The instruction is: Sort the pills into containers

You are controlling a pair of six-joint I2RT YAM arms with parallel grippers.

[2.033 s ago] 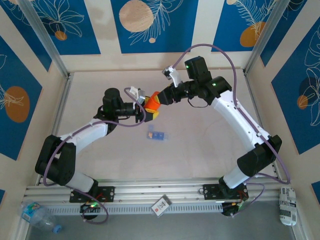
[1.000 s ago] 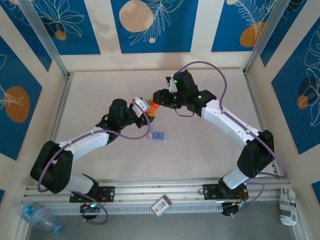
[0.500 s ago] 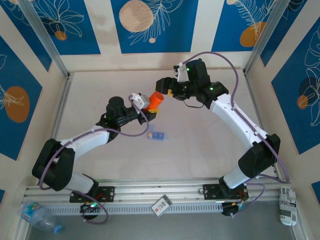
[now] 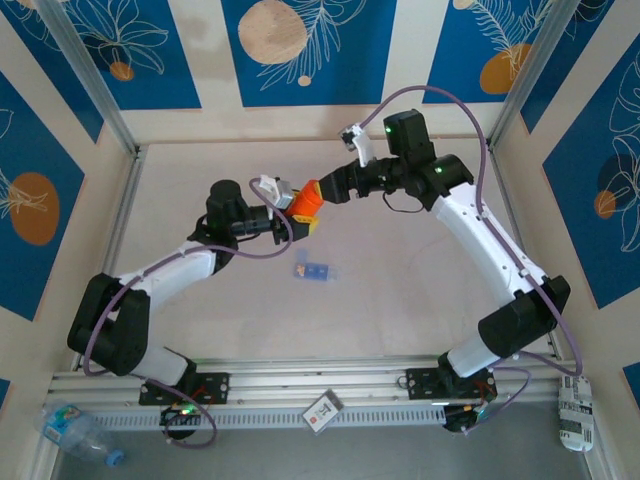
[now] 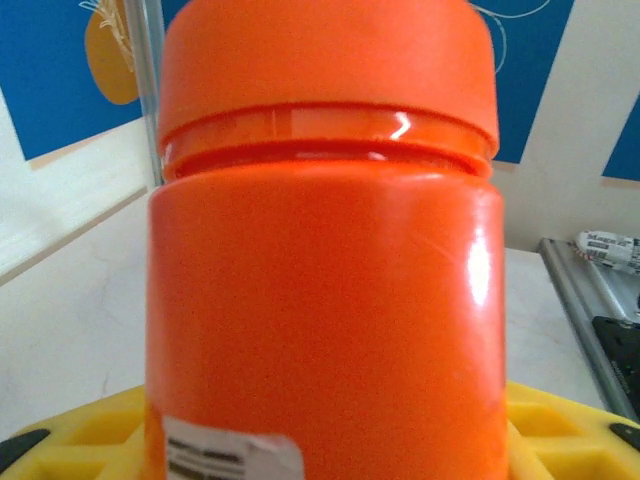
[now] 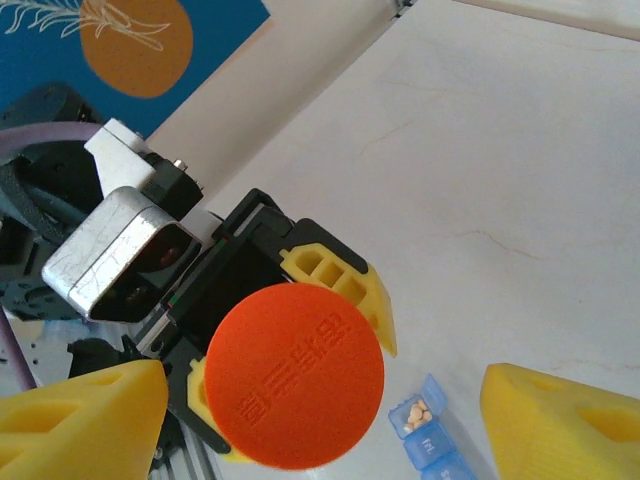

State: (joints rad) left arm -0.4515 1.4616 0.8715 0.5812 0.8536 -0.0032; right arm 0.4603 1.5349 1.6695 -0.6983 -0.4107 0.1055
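Right tool [image 6: 320,385], tighter before, is standing wide open over orange bottle [image 5: 320,300]; left tool [image 4: 296,212] is gripping it; pills [image 6: 417,412] are sitting in containers [image 6: 432,442], lower right.

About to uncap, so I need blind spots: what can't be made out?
- What is inside the orange bottle: opaque wall, cap on, both wrist views.
- Far end of the containers: cut off by right wrist view's bottom edge.
- How many pills: too small to count, right wrist view.
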